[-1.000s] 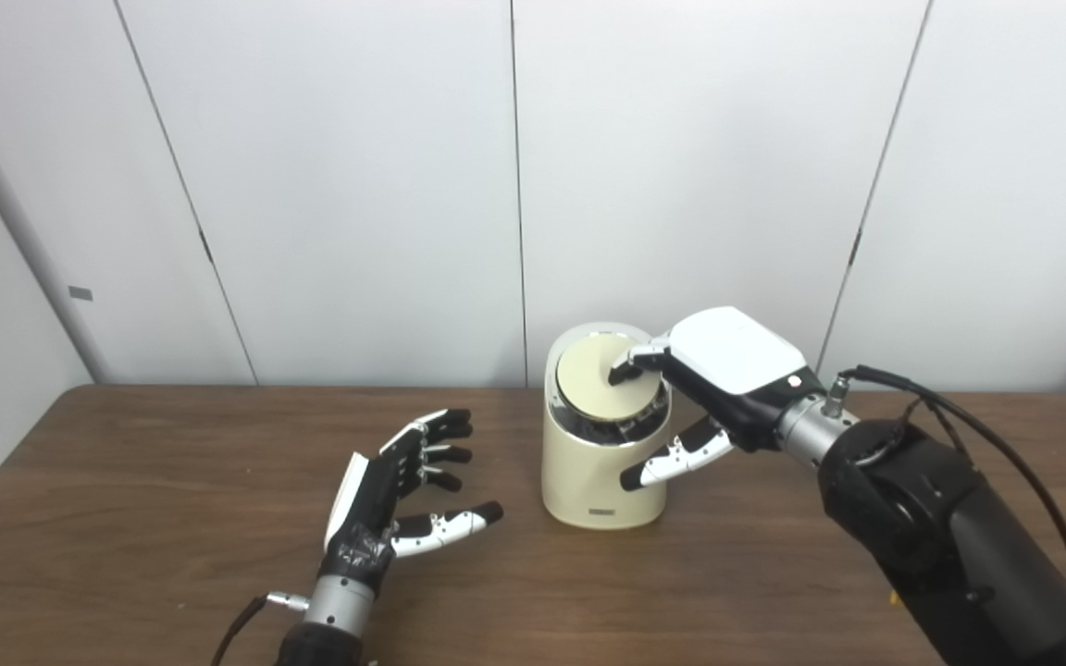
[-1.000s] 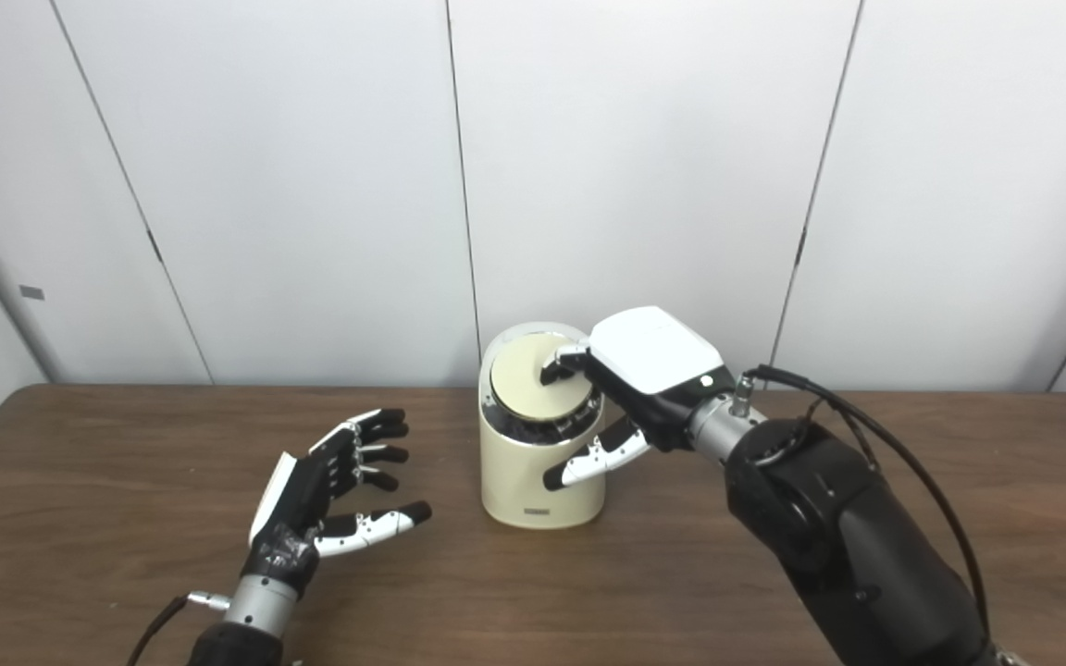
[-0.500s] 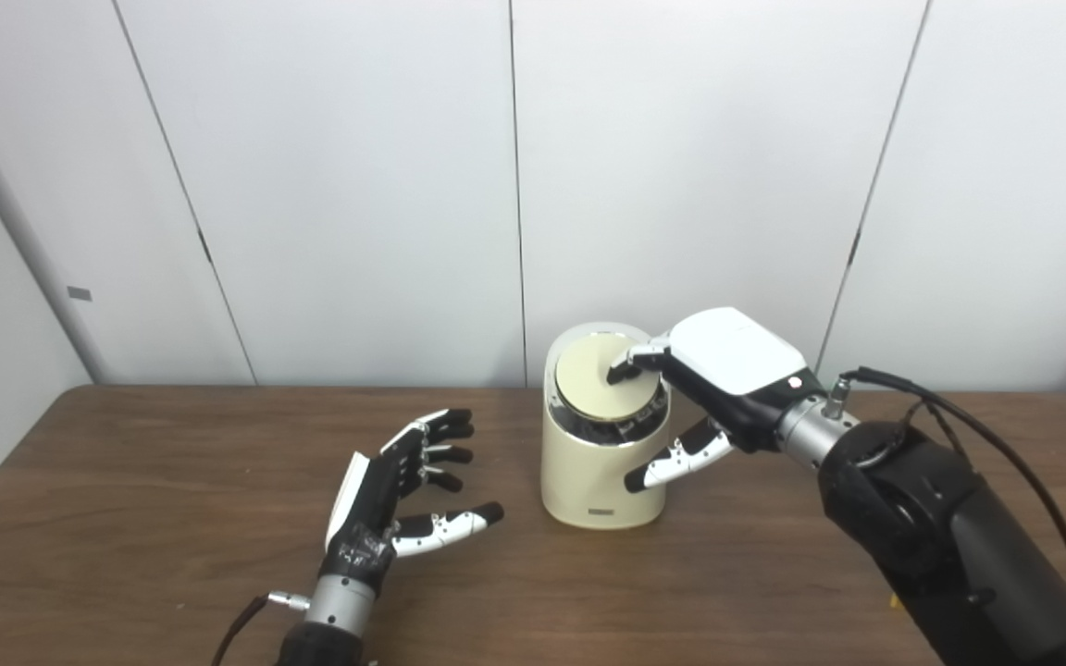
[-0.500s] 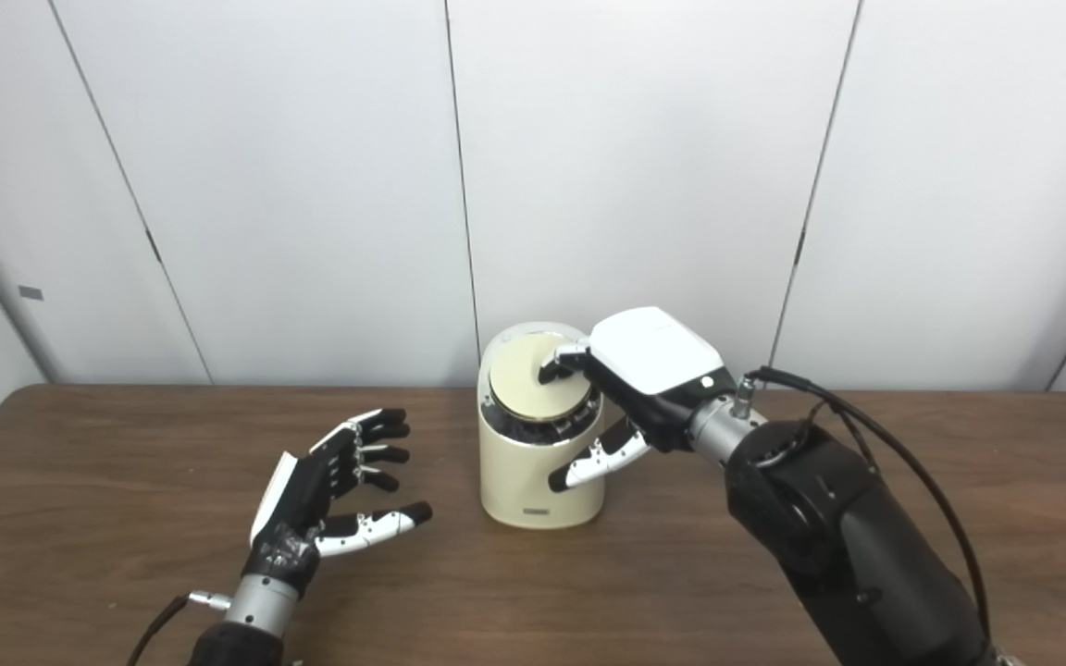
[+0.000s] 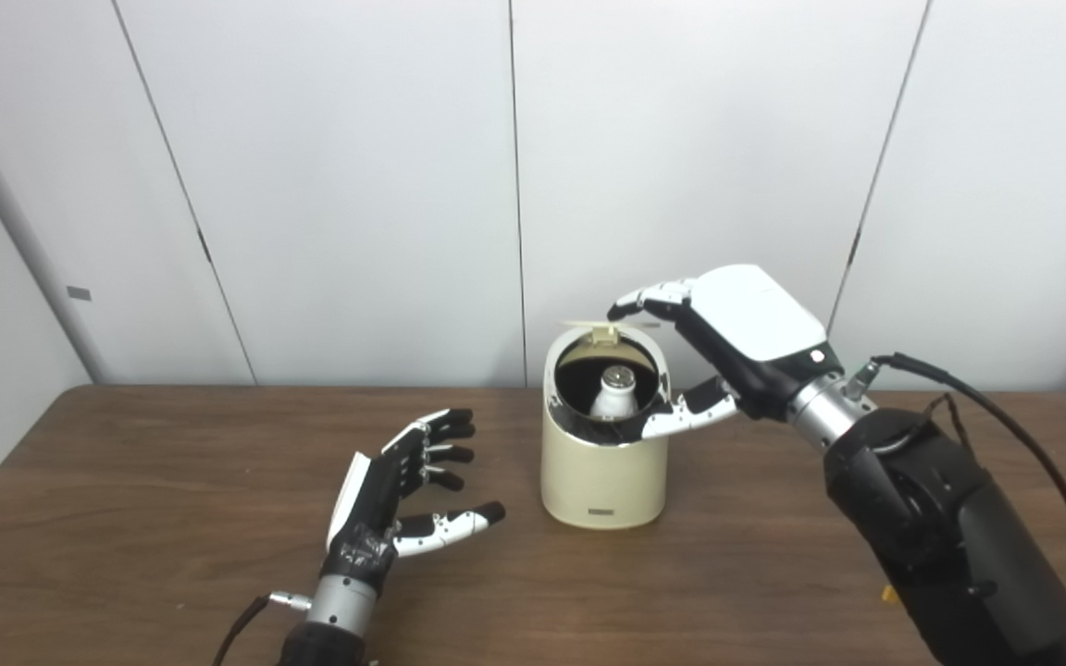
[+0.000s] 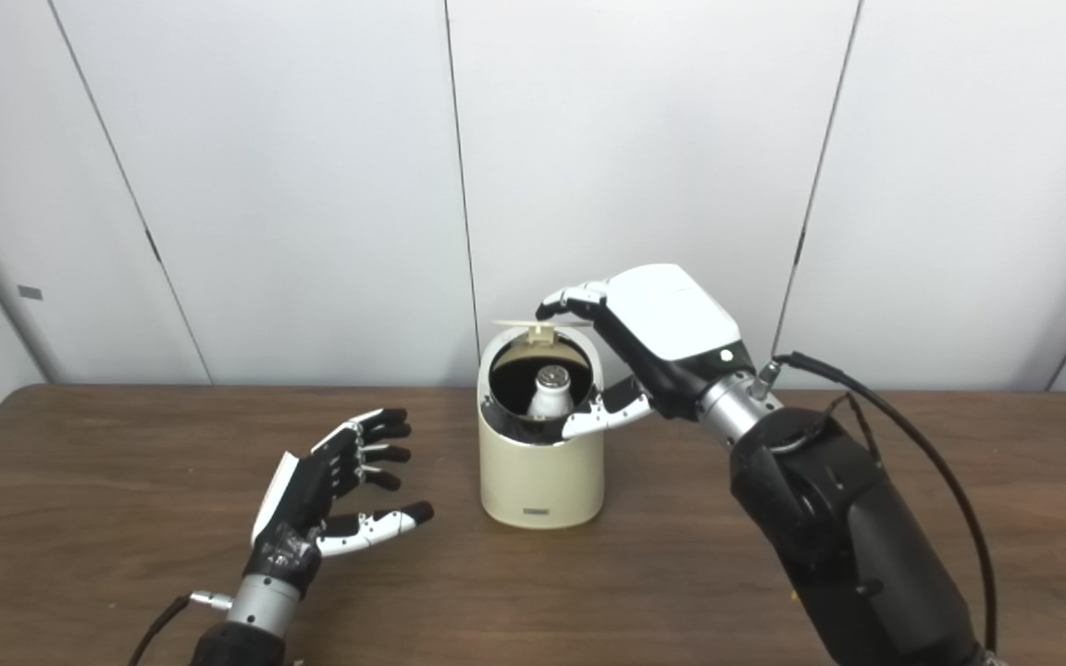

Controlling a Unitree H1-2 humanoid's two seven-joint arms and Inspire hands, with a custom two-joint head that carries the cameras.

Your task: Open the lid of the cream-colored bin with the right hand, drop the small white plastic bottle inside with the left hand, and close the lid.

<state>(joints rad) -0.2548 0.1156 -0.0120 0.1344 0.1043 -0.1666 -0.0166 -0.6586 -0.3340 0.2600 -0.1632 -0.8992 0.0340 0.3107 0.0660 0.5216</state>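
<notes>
The cream-colored bin (image 5: 600, 474) stands on the brown table (image 5: 126, 518) near the middle. Its lid (image 5: 600, 326) is swung up at the back and shows almost edge-on. Inside the dark opening stands a small white plastic bottle (image 5: 613, 395) with a grey cap. My right hand (image 5: 738, 326) hovers above and right of the bin, open, with its fingertips (image 6: 559, 300) over the raised lid and the thumb by the bin's right rim. My left hand (image 5: 396, 488) rests open to the left of the bin, holding nothing.
White wall panels (image 5: 357, 185) rise right behind the table's back edge. A black cable (image 5: 1005, 435) loops over my right forearm. Bare tabletop lies in front of the bin and to both sides.
The lid, held flat under my right fingertips before, has sprung up and the bottle inside now shows. My right hand has risen with it. The left hand has not moved.
</notes>
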